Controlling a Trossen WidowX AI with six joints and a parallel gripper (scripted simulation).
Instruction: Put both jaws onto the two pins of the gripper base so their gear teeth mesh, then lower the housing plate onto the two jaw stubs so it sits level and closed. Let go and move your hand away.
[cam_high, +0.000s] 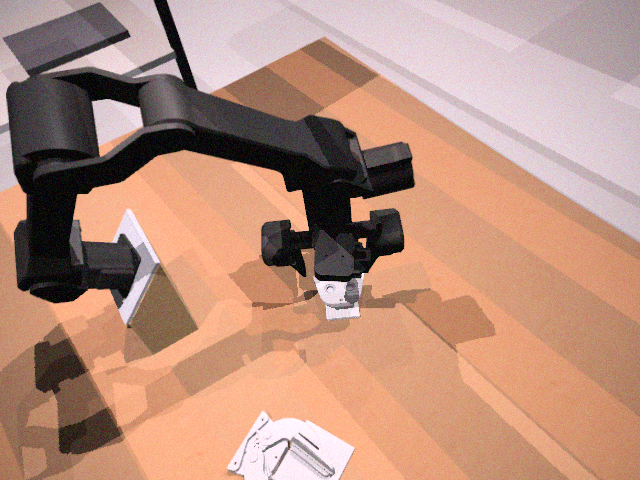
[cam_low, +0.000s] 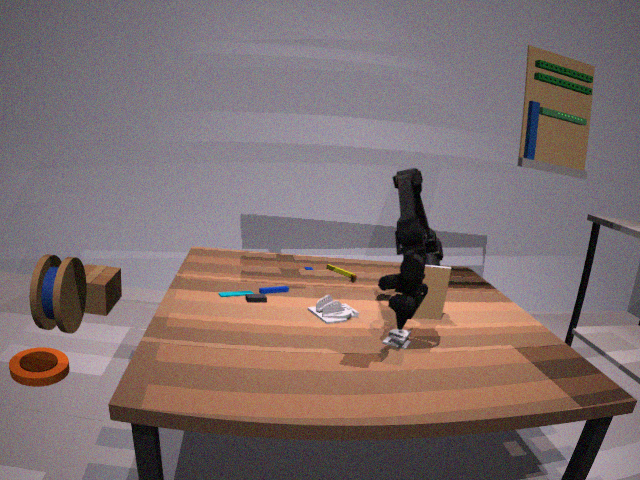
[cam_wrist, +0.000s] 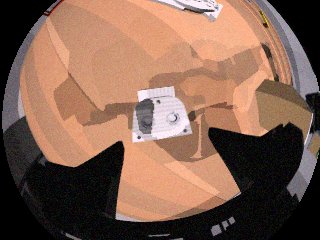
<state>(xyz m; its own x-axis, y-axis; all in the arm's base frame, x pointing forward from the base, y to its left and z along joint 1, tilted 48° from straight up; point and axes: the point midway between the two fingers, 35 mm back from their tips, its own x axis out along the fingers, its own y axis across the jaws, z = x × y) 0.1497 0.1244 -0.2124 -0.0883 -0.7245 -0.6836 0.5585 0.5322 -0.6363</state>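
Observation:
My gripper (cam_high: 334, 272) (cam_low: 400, 326) (cam_wrist: 167, 139) is open and empty, pointing down above a small white part. This part (cam_high: 338, 298) (cam_low: 398, 338) (cam_wrist: 162, 126) looks like the gripper base, with two round pin-like features and a ribbed tab at one end. In the wrist view it lies just ahead of the spread fingertips, one round feature in shadow. A second white group (cam_high: 336, 444) (cam_low: 333, 311) (cam_wrist: 200, 6) lies apart from it: a flat plate with raised, jaw-like shapes on it. I cannot tell its jaws and housing plate apart for certain.
The arm's upright mounting board (cam_high: 162, 312) (cam_low: 436, 294) stands beside it. A yellow bar (cam_low: 341, 272), a blue bar (cam_low: 273, 289), a cyan strip (cam_low: 235, 293) and a black block (cam_low: 256, 298) lie farther off on the wooden table (cam_low: 310, 387).

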